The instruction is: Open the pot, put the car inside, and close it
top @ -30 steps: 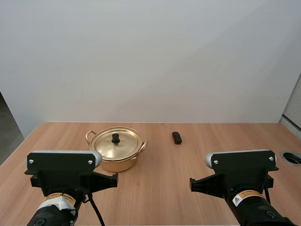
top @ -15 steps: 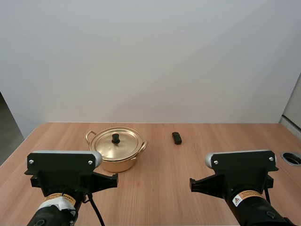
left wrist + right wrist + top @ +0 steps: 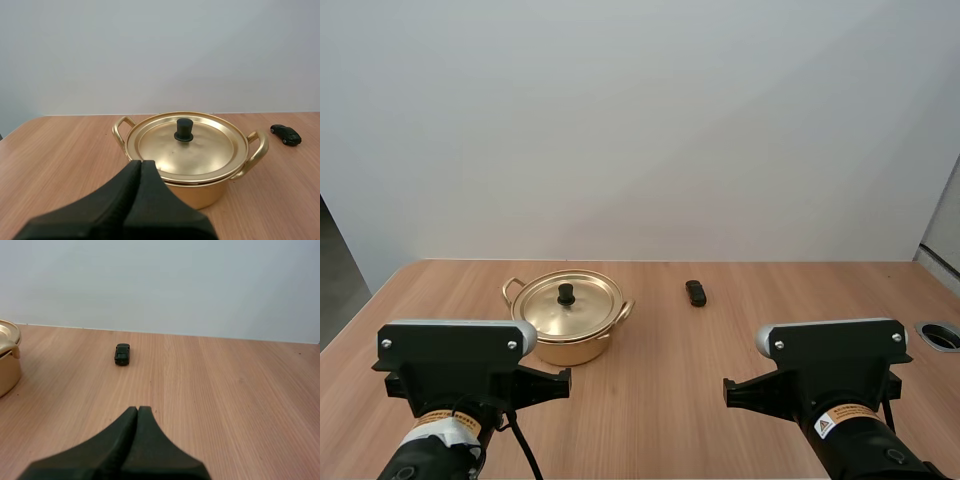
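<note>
Both arms sit low. The left gripper [image 3: 141,163] is pressed together and empty, and the right gripper [image 3: 137,409] likewise. Dead ahead of the left is the pot [image 3: 200,192], lid [image 3: 200,150] on. Farther up the desk [image 3: 225,390] lies the car [image 3: 122,354], slightly left of the right gripper's line, probably lengthwise to it. The right arm is nearer.

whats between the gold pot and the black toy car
Only bare wooden tabletop lies between the lidded gold metal pot and the small black toy car, per the high view.
</note>
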Controlling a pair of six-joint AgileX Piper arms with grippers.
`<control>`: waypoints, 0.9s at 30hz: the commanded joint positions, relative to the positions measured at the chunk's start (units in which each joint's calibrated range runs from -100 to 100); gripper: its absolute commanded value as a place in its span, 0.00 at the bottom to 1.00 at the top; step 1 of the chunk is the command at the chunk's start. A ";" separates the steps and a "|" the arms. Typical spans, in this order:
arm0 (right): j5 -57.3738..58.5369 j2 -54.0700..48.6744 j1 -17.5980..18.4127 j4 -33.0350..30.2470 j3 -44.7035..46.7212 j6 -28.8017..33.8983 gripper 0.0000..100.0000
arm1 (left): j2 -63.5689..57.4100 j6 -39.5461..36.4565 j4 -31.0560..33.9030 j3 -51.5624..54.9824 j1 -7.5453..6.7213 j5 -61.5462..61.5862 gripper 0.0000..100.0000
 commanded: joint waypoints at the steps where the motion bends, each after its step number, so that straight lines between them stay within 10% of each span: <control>1: -0.03 0.02 -0.01 0.00 0.00 0.00 0.00 | 0.00 0.04 0.00 0.00 0.01 0.12 0.00; 6: -0.24 0.02 -0.01 -1.83 0.00 0.00 0.00 | 0.00 0.61 0.99 0.00 0.01 0.13 0.00; 15: 1.69 0.02 -0.01 -23.78 -15.09 0.00 0.00 | 0.00 10.84 7.33 -15.91 -0.05 -6.66 0.00; 22: 9.02 0.60 0.16 -14.26 -30.22 -1.60 0.00 | 0.00 12.83 5.99 -28.06 0.03 2.85 0.00; 27: 11.73 5.18 0.16 -1.84 -31.93 -18.08 0.00 | 10.15 22.45 -0.13 -33.34 0.03 3.23 0.00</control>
